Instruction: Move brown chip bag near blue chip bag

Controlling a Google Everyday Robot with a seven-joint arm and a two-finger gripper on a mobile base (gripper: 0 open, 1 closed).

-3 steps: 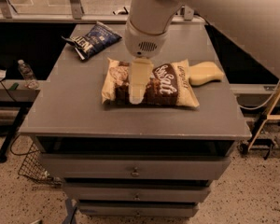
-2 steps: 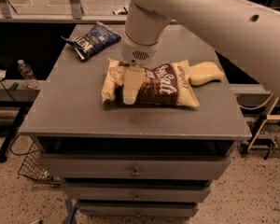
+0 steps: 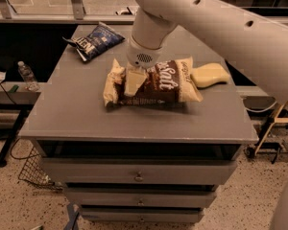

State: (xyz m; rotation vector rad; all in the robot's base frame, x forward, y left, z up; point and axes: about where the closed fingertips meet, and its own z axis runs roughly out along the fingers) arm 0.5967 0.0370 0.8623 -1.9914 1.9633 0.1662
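Water bottle (image 3: pixel 27 74) sits off the worktop's (image 3: pixel 72 114) L side. Blue bag (image 3: pixel 95 41) lies flat at back-L corner. End effector (image 3: pixel 134 80) is down on L part of brown bag (image 3: pixel 165 83), mid-worktop; open or closed, can't tell. Brown bag lies lengthwise, apart from blue one. Yellow block (image 3: pixel 210 74) is just beside its R end.

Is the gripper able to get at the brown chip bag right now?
Likely yes: the gripper sits right on top of the brown chip bag, with nothing between them. The yellow block lies at the bag's far end, away from the gripper.
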